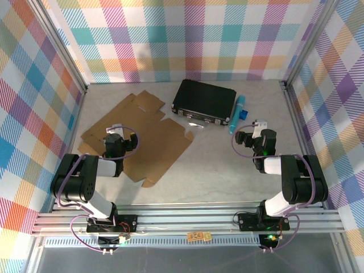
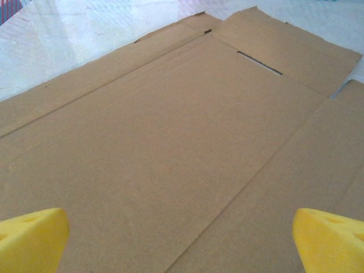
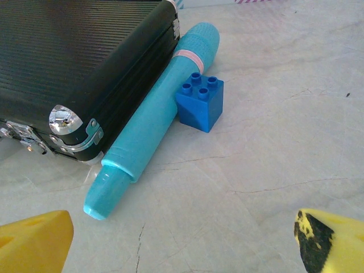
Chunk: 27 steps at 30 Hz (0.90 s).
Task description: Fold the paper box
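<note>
The paper box (image 1: 149,133) lies flat and unfolded on the left half of the table, a brown corrugated sheet with flaps and tabs. My left gripper (image 1: 117,134) hovers over its near left part, open, with nothing between its yellow fingertips (image 2: 31,239). In the left wrist view the paper box (image 2: 170,131) spreads out with its creases and a slot toward the far right. My right gripper (image 1: 254,132) stands open above bare table on the right, well away from the cardboard, its yellow fingertips (image 3: 34,242) wide apart and empty.
A black hard case (image 1: 205,101) with metal latches lies at the back centre, just past the cardboard's far corner. A teal cylinder (image 3: 156,116) rests against the case's right side, with a blue toy brick (image 3: 199,101) touching it. Checked walls enclose the table (image 1: 227,165).
</note>
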Each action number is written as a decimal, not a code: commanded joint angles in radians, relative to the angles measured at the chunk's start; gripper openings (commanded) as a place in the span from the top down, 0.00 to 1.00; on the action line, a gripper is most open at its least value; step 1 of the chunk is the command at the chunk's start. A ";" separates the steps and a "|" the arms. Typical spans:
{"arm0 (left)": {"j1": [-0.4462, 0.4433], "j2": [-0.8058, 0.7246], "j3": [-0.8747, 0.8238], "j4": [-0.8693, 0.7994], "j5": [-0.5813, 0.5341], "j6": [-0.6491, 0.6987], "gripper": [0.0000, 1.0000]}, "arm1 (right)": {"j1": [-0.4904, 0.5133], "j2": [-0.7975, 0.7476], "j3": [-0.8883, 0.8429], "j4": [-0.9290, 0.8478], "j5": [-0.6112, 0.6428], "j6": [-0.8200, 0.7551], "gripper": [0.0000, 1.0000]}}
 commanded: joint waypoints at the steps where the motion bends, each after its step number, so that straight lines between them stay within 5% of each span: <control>1: -0.027 -0.168 0.049 -0.161 -0.069 -0.001 0.00 | -0.004 -0.059 0.043 -0.084 -0.013 -0.004 0.01; 5: -0.083 -0.393 0.089 -0.289 -0.148 -0.082 0.00 | -0.005 -0.224 0.099 -0.269 -0.039 -0.004 0.01; 8: -0.164 -0.513 0.270 -0.479 -0.270 -0.087 0.00 | 0.027 -0.397 0.200 -0.336 0.024 0.004 0.01; 11: -0.177 -0.457 0.669 -1.061 -0.398 -0.347 0.00 | 0.045 -0.478 0.492 -0.604 0.064 -0.012 0.01; 14: -0.160 -0.296 1.041 -1.666 -0.457 -0.708 0.00 | 0.041 -0.426 0.821 -1.096 0.385 0.412 0.01; 16: -0.064 -0.235 1.095 -1.696 -0.135 -0.693 0.05 | 0.016 -0.367 0.992 -1.626 0.576 0.893 0.01; 19: -0.034 -0.195 1.116 -1.749 0.112 -0.749 0.23 | -0.013 -0.410 0.930 -1.509 0.240 0.710 0.01; 21: -0.040 -0.208 1.071 -1.769 0.212 -0.776 0.31 | 0.007 -0.420 0.917 -1.553 0.126 0.749 0.02; 24: -0.043 -0.252 0.965 -1.824 0.291 -0.772 0.42 | 0.109 -0.390 0.889 -1.625 -0.014 0.751 0.16; 27: -0.039 -0.234 0.893 -1.915 0.292 -0.702 0.52 | 0.295 -0.347 0.809 -1.629 -0.057 0.764 0.18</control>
